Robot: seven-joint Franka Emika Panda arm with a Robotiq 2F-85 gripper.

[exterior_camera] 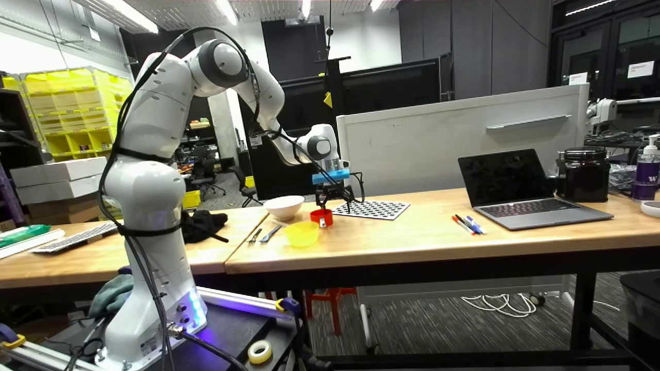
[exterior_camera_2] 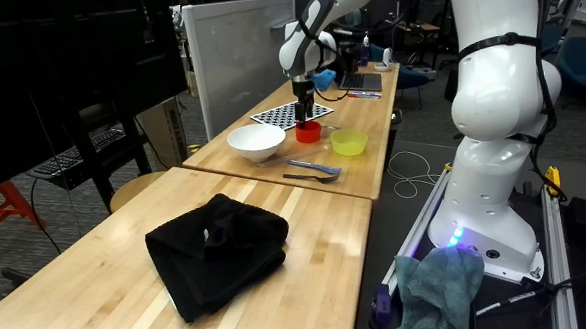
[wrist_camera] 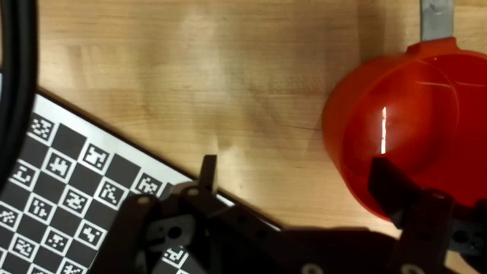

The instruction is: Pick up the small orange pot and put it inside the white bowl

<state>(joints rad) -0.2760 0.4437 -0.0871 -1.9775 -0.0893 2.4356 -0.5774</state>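
Note:
The small orange pot, red-orange with a grey handle, stands upright on the table in both exterior views (exterior_camera: 322, 219) (exterior_camera_2: 309, 133). It fills the right side of the wrist view (wrist_camera: 411, 110). The white bowl stands close to the pot in both exterior views (exterior_camera: 284, 207) (exterior_camera_2: 257, 142); it is out of the wrist view. My gripper (wrist_camera: 295, 161) is open, pointing down. In the wrist view one finger overlaps the pot's inside near its rim, and the other is outside the pot over the table. Whether a finger touches the pot I cannot tell. Nothing is between the fingers but the pot's near wall.
A checkered mat (exterior_camera: 372, 209) lies beside the pot. A yellow bowl (exterior_camera_2: 349, 142) stands on the pot's near side. A blue fork (exterior_camera_2: 315, 167) and a black fork (exterior_camera_2: 312, 177) lie near the bowls. Pens (exterior_camera: 468, 225) and a laptop (exterior_camera: 521, 190) lie farther along the table.

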